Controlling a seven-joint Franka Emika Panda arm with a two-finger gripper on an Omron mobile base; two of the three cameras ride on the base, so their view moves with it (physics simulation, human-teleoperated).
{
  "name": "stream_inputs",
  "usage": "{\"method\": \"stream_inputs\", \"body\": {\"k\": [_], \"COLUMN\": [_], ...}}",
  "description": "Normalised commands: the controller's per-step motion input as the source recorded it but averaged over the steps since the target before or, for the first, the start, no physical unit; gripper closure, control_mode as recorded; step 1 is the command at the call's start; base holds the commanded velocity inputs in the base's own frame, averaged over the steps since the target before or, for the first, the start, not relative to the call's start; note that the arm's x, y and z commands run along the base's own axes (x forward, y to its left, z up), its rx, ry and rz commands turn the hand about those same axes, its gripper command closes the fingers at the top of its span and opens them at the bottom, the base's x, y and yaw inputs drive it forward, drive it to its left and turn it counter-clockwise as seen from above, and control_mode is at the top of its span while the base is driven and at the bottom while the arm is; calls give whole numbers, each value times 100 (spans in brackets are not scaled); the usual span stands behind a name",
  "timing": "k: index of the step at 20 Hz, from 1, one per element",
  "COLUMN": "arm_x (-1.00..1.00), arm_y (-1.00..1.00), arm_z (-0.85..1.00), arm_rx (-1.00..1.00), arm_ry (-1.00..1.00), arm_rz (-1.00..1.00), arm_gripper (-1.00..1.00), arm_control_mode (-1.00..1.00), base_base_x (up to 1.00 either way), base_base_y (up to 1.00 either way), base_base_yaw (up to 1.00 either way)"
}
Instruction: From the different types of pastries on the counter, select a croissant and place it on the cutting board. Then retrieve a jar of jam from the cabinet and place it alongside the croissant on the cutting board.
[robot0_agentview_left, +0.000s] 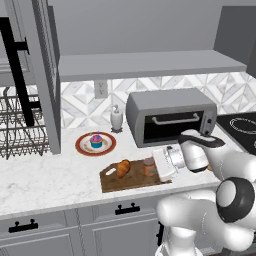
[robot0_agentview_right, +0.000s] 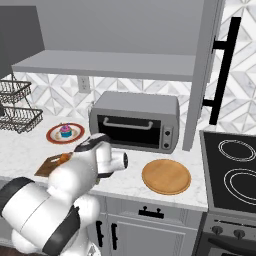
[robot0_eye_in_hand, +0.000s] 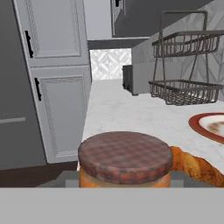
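Here: cylindrical jar of jam (robot0_eye_in_hand: 125, 159), checked lid | ridged crescent croissant (robot0_agentview_left: 123, 167) | wooden cutting board (robot0_agentview_left: 114, 182)

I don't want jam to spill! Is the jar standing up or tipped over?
Standing up. The jar sits on the board beside the croissant, its lid on top and level in the hand view.

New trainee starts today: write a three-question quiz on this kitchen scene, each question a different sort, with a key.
1. True or false: the croissant lies on the cutting board.
2. Which thing stands on the red-rimmed plate? A) jar B) cupcake C) soap bottle
3. Fill in: beside the croissant on the board stands the ____.

Key:
1. True.
2. B, the cupcake.
3. The jar, right in front of the gripper; whether the gripper grips it cannot be told.
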Motion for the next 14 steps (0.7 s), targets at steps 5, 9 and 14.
{"method": "stream_inputs", "body": {"k": [5, 9, 14], "arm_x": [23, 30, 29], "arm_y": [0, 0, 0], "arm_z": [-25, -17, -15], "arm_rx": [1, 1, 0], "arm_ry": [0, 0, 0], "arm_rz": [5, 5, 5], "arm_gripper": [100, 100, 100], "arm_control_mode": [-100, -100, -100], "base_base_x": [0, 0, 0], "base_base_y": [0, 0, 0], "base_base_yaw": [0, 0, 0]}}
